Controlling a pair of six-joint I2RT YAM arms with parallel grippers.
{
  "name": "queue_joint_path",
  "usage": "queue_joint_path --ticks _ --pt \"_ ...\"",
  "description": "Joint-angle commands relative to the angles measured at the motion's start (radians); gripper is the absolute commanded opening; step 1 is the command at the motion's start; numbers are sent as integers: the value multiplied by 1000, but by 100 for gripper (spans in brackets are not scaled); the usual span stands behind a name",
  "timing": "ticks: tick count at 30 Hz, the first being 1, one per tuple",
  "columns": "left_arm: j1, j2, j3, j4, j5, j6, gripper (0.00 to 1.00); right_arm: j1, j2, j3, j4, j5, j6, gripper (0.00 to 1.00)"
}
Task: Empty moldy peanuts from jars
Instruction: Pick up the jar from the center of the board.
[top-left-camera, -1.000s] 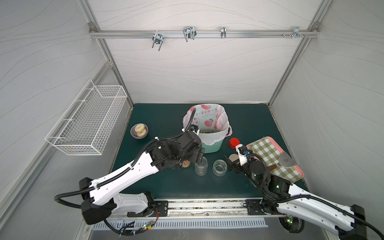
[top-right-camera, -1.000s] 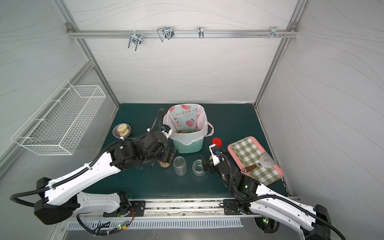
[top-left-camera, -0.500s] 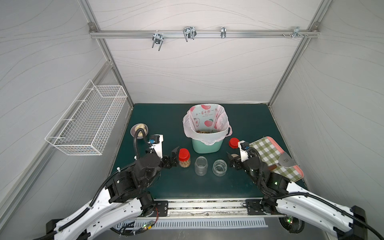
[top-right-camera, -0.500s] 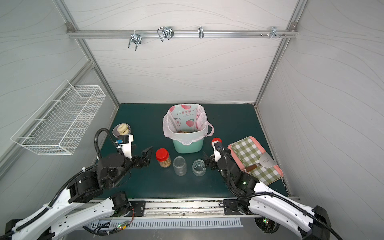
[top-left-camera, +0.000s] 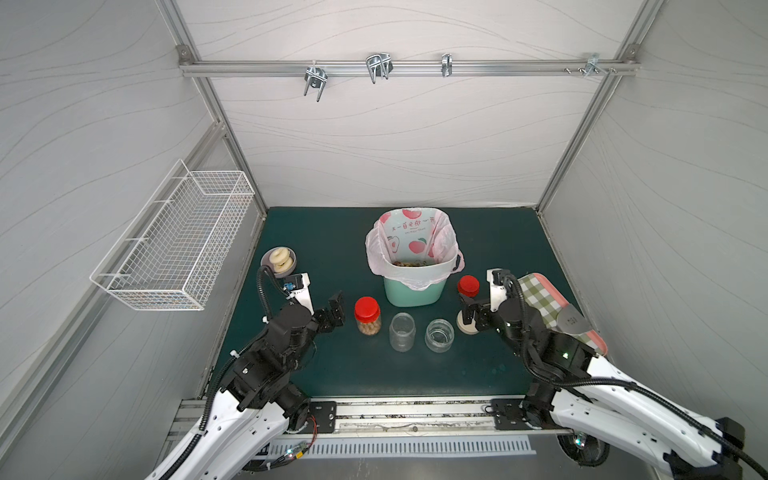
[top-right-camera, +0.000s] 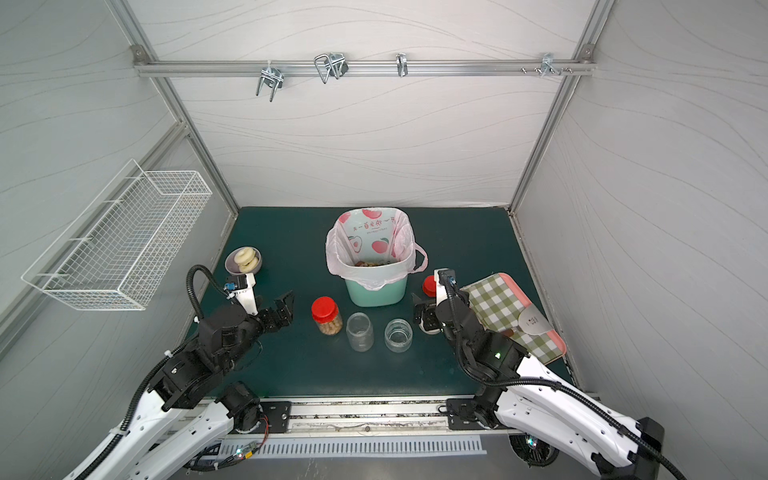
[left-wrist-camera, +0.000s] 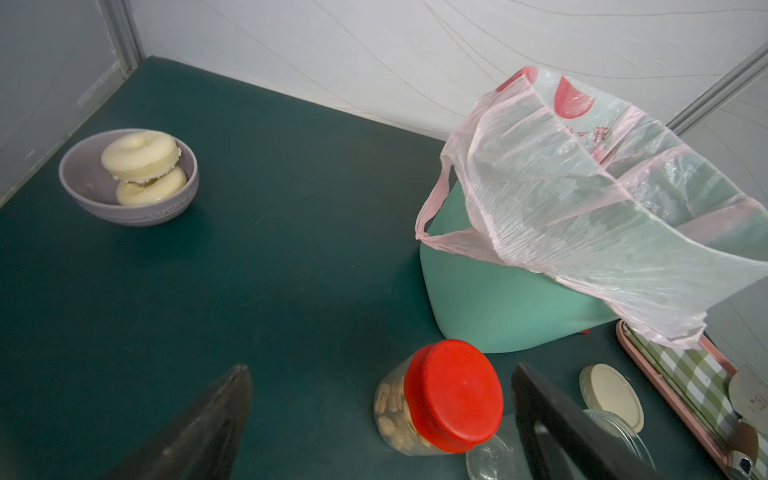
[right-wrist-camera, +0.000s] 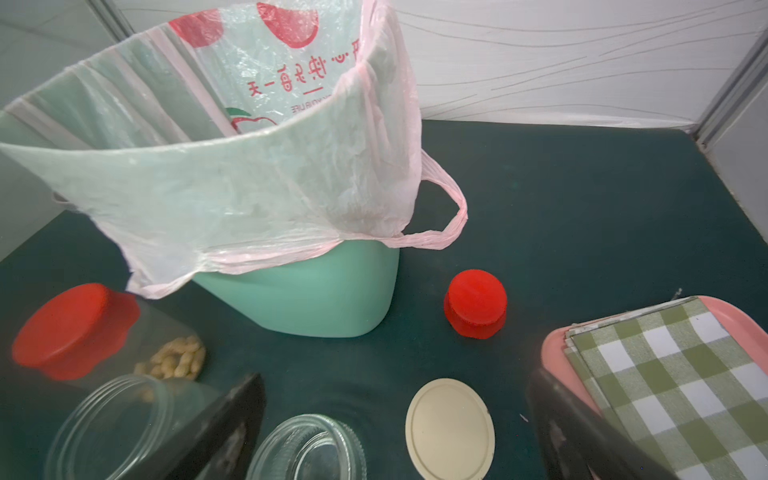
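Observation:
A jar with a red lid (top-left-camera: 368, 318) (top-right-camera: 327, 316) stands on the green mat, moldy peanuts (left-wrist-camera: 390, 415) (right-wrist-camera: 174, 361) in its lower part. My left gripper (top-left-camera: 336, 313) (left-wrist-camera: 382, 370) is open just left of it, not touching. Right of that jar stand an empty tall jar (top-left-camera: 402, 331) and an empty squat jar (top-left-camera: 439, 335) (right-wrist-camera: 307, 449), both without lids. My right gripper (top-left-camera: 471, 313) (right-wrist-camera: 397, 376) is open over the beige lid (right-wrist-camera: 451, 428), holding nothing. A loose red lid (top-left-camera: 468, 286) (right-wrist-camera: 476, 303) lies by the bin. More peanuts (top-left-camera: 409, 262) lie inside the bin.
The mint-green bin (top-left-camera: 413, 291) with a pink fruit-print bag stands behind the jars. A grey bowl (top-left-camera: 277, 266) with two pale ring pastries sits at the back left. A pink tray (top-left-camera: 598, 345) with a checked cloth lies at the right. A wire basket (top-left-camera: 174, 245) hangs on the left wall.
My left arm has let go of the red-lidded jar, drawn back to the left and opened. The jar now stands alone. My right arm has barely moved.

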Motion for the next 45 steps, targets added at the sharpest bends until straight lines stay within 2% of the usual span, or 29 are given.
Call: queue_joint_path --ticks 1,6,9,16,23,33,45 --pt "49 -25 -7 48 69 -36 99 -6 -1 87 -91 -139 -12 99" --pt "134 -34 -43 57 117 -55 99 -5 149 296 -260 -261 -60 99" --pt "213 -30 -69 78 209 -75 99 17 255 424 -354 -344 -87 99" --pt "388 -16 -133 147 408 -107 99 231 452 668 -473 -306 -96 97" --pt "522 22 -197 227 551 -126 98 300 634 799 -514 -328 -99 95" --pt "596 38 -225 248 604 -118 98 316 830 902 -556 -302 -122 95" --pt "617 49 -242 264 614 -108 98 314 1058 1060 -623 -258 -145 99"
